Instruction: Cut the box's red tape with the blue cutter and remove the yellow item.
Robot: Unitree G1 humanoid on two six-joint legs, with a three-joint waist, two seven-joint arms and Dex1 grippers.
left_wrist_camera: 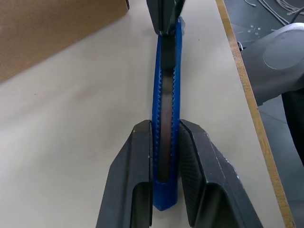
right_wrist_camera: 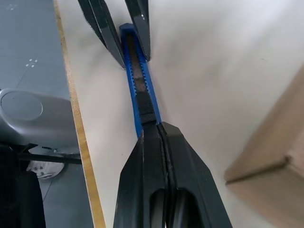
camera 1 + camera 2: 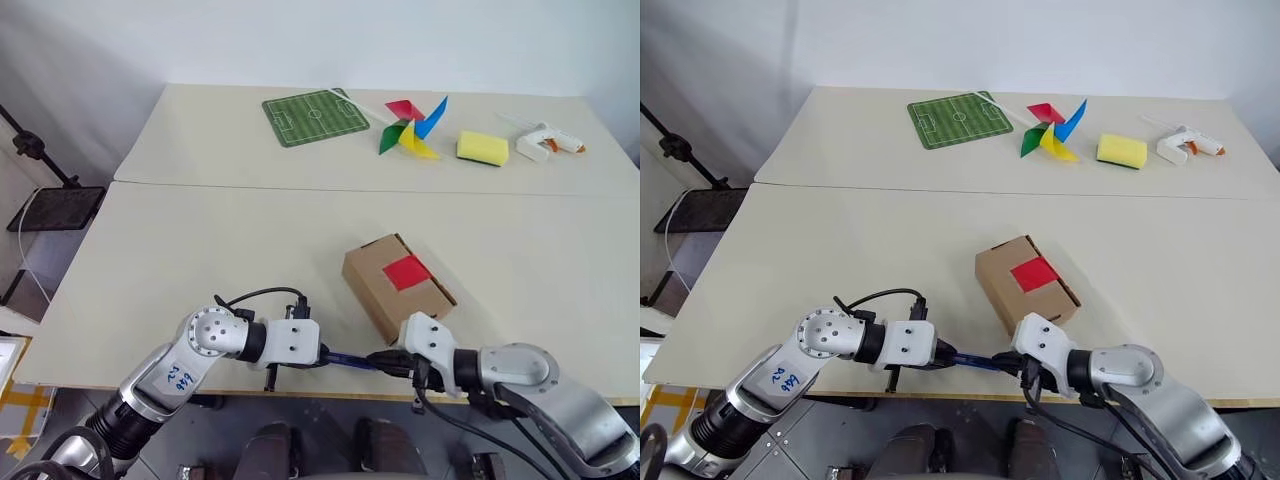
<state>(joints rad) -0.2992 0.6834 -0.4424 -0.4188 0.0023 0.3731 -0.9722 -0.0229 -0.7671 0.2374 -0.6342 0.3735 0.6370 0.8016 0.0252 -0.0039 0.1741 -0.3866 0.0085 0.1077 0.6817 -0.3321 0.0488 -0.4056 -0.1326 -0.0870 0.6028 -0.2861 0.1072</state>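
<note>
So the blue cutter (image 1: 166, 118), slim with a dark toothed slider track, is hanging just inside the table's (image 3: 200, 250) near edge, at 7 o'clock from the box (image 3: 397, 285). The left gripper (image 1: 166, 142) is clamping its butt end while the right gripper (image 2: 159, 130), fully closed, is pinching the other end.

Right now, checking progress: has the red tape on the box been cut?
No, the red tape lies whole on the closed box, while both end effectors hold the blue cutter beside it.
</note>
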